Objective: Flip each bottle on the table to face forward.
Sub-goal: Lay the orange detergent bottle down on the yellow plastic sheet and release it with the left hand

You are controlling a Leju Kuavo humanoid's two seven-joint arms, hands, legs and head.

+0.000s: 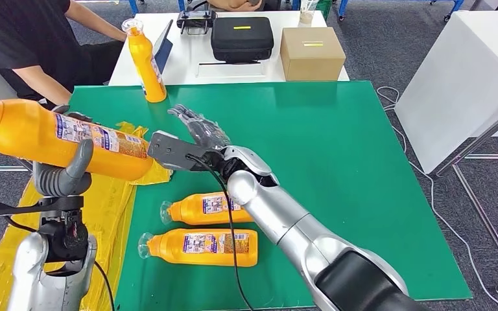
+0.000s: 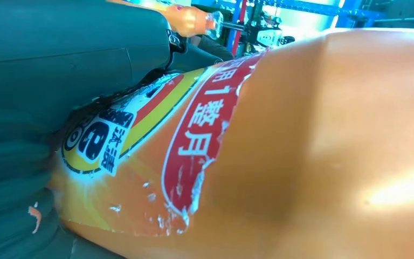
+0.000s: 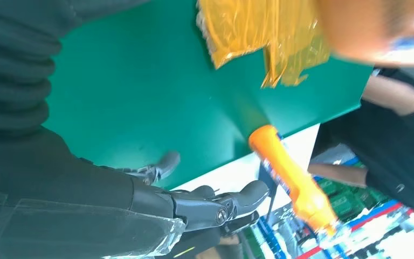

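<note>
My left hand [image 1: 65, 172] grips an orange bottle [image 1: 58, 137] lengthwise beside the green table [image 1: 363, 168], its red label reading "1整月"; my right hand [image 1: 198, 126] hovers released; two bottles [image 1: 201, 247] lie flat; another [image 1: 146, 59] stands upright.

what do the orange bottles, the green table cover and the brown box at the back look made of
Held orange bottle: likely glossy plastic, with bright highlights on its body; its printed label is peeling, so probably a thin film or paper sticker. Green table cover: a slightly shiny mat, maybe rubber or plastic; soft reflections. Brown box: looks like plain cardboard, dull and square-edged.
</note>
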